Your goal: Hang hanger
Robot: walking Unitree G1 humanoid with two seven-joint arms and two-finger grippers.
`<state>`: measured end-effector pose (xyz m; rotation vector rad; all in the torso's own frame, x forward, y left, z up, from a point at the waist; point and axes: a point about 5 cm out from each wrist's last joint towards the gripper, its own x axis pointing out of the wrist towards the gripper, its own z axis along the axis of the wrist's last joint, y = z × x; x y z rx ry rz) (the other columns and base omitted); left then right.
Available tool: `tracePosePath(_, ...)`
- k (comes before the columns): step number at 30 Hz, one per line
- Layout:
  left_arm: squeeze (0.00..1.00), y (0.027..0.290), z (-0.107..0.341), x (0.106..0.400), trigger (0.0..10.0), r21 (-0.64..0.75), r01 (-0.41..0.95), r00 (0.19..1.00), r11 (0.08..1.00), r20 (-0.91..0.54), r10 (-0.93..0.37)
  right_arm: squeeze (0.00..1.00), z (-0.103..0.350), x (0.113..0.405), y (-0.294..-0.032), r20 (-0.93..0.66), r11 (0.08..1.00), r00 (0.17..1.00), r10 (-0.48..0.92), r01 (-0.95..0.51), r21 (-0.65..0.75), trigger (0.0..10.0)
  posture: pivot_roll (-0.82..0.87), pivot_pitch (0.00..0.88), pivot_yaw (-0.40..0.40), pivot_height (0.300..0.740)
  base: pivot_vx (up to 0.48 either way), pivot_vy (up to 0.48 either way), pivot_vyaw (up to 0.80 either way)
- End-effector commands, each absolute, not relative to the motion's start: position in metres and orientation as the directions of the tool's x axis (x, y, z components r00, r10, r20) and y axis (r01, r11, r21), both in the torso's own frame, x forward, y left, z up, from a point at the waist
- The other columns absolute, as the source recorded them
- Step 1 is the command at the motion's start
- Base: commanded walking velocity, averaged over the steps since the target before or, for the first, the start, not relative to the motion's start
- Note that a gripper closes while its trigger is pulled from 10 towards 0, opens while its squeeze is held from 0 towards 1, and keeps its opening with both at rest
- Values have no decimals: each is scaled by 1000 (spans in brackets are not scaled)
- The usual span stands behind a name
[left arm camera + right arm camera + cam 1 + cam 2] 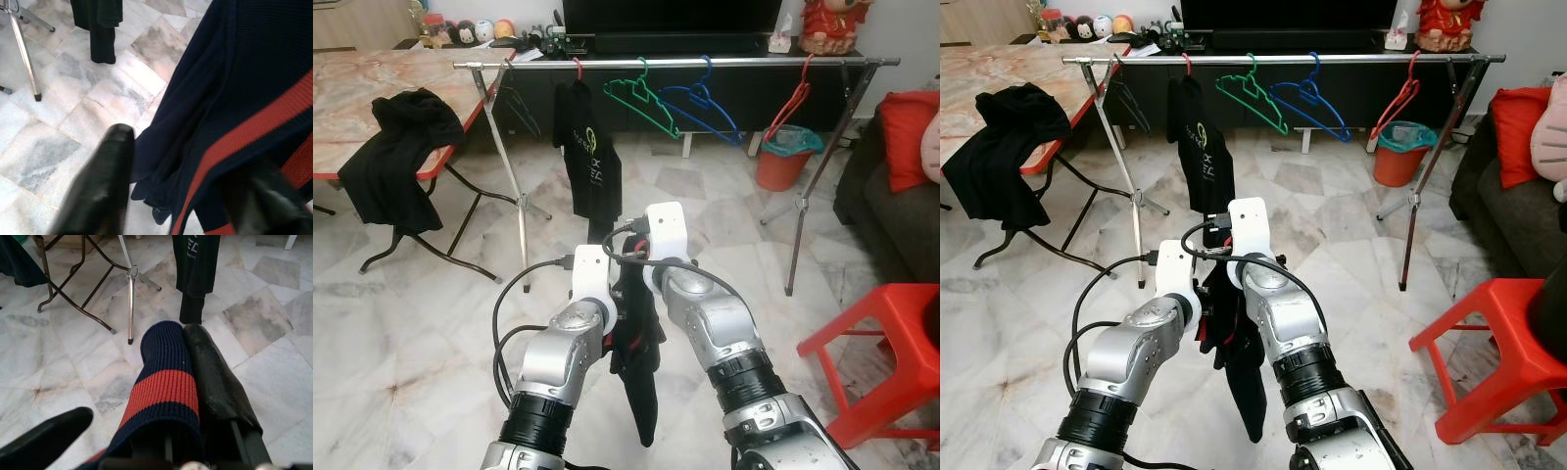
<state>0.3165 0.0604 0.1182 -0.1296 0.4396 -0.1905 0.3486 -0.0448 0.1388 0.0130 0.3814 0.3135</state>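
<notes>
You are holding a dark navy knitted garment with red stripes [636,362] between the two arms, low in front of the robot and well short of the long silver clothes rail [705,63]. No hanger is visible inside it, so I cannot tell whether one is in there.

The right claw [161,431] is standing with its fingers apart: the ribbed navy-and-red cuff is draped over one black finger and the other finger is sitting clear to the side. The left claw [186,196] is also spread, with a fold of the knit lying between its fingers rather than being pinched.

Judging by the way it is hanging, the garment is soft, light and limp, and it is likely to slide off a smooth finger if you tilt it. Take hold high up, near the collar or shoulder, and pinch the ribbed knit where it is thickest.

The rail is already carrying a black printed t-shirt [587,157], an empty green wire hanger [641,93], a blue one [705,103] and a red one [793,98]; the gaps between them look like the free places.
</notes>
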Motion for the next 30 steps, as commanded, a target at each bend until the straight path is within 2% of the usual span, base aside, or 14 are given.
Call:
tracePosePath(1, 0, 54, 122, 318, 0, -176, 176, 891, 969, -391, -233, 0, 149, 347, -36, -324, 942, 885, 335, -326, 84, 10000, -102, 0, 1, 740, 0, 0, 0)
tracePosePath(30, 0, 63, 125, 320, 0, -191, 142, 914, 971, -351, -203, 0, 145, 346, -44, -330, 945, 887, 324, -322, 64, 10000, -100, 0, 5, 740, 0, 0, 0)
